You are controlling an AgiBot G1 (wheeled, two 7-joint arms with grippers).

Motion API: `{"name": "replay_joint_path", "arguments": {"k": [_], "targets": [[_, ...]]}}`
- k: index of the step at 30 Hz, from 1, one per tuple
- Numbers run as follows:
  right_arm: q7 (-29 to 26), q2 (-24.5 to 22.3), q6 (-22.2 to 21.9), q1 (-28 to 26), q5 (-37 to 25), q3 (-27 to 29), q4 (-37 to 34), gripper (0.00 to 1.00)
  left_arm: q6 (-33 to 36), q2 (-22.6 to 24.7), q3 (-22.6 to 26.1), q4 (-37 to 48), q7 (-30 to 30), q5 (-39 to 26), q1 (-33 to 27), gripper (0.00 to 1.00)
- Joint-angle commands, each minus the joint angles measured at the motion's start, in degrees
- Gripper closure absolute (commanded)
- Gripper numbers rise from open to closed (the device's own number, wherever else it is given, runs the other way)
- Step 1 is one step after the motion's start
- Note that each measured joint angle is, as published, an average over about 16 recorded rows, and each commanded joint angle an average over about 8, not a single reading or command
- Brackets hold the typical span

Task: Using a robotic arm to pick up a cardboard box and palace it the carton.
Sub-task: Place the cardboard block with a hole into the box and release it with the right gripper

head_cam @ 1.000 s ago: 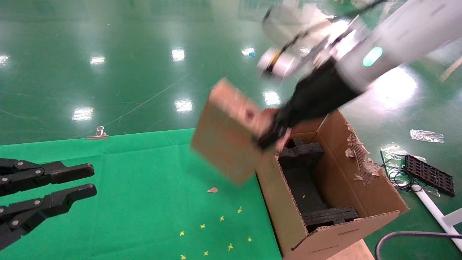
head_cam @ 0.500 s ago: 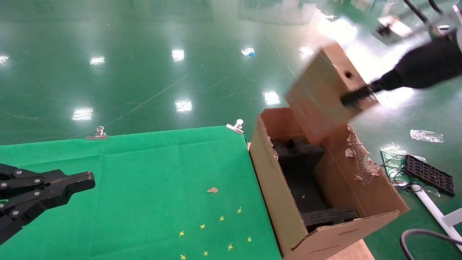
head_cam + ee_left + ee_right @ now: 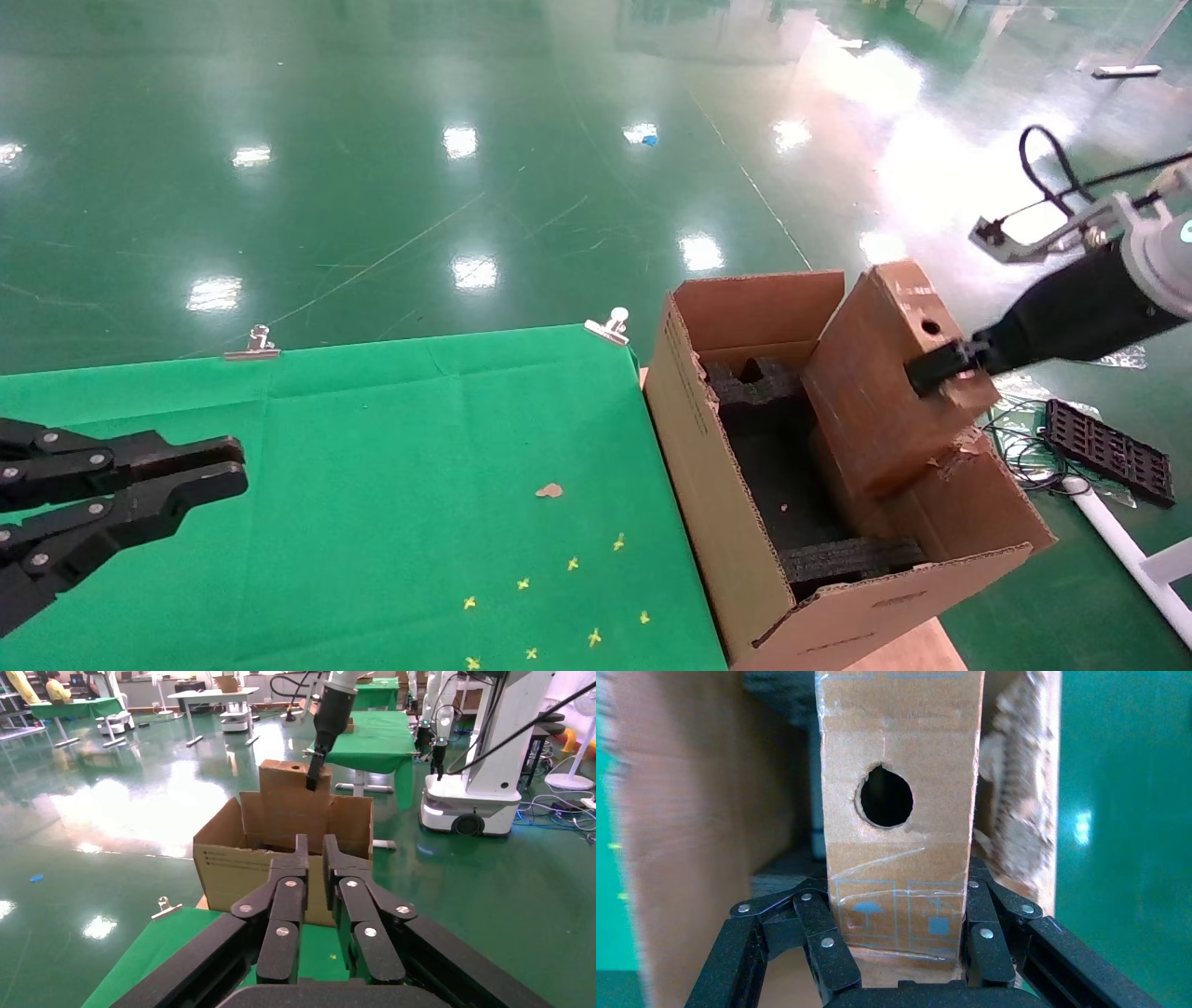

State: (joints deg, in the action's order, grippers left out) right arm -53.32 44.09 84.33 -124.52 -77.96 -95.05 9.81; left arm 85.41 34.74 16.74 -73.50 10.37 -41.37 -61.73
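The robot has two arms, and only the right one is busy. The right gripper (image 3: 941, 363) is squeezed tight on the cardboard box (image 3: 885, 382), with black fingers (image 3: 828, 941) pressing on both of its broad sides. That small box has a round hole near its top end. It is tilted and part way down inside the carton (image 3: 745, 559), leaning against the carton's torn, ragged flap (image 3: 959, 447). Black foam (image 3: 764, 391) lines the inside of the carton, below the small box. The carton sits right beside the green cloth (image 3: 372, 485), touching its edge. The left gripper (image 3: 209, 466) hangs over the green cloth, well apart from the carton, with its fingers almost together and holding nothing.
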Motion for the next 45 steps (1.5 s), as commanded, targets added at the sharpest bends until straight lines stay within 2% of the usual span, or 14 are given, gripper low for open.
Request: {"name": "replay_joint_path", "arguments": {"k": [1, 12, 24, 35, 42, 45], "targets": [[0.1, 0.5, -0.5, 1.2, -0.4, -0.3, -1.6, 1.00, 0.0, 0.0, 0.0, 0.0, 0.0, 0.0, 0.0, 0.00], [0.2, 2.4, -2.5, 6.3, -1.3, -1.1, -6.4, 1.00, 0.0, 0.0, 0.0, 0.0, 0.0, 0.0, 0.0, 0.00], [-0.9, 5.0, -7.4, 13.4, -0.8, -0.8, -8.3, 1.00, 0.0, 0.0, 0.1, 0.0, 0.0, 0.1, 0.0, 0.00], [-1.0, 7.0, -13.7, 21.8, 1.0, 0.4, -8.9, 1.00, -0.1, -0.1, 0.1, 0.0, -0.1, 0.1, 0.0, 0.00], [-0.2, 7.6, -19.5, 25.8, 2.6, 1.5, -9.0, 0.99, -0.1, -0.1, 0.1, 0.0, -0.1, 0.1, 0.0, 0.00], [0.6, 7.6, -22.6, 27.0, 3.3, 2.0, -8.9, 0.63, -0.1, -0.1, 0.2, 0.0, -0.1, 0.1, 0.0, 0.00]]}}
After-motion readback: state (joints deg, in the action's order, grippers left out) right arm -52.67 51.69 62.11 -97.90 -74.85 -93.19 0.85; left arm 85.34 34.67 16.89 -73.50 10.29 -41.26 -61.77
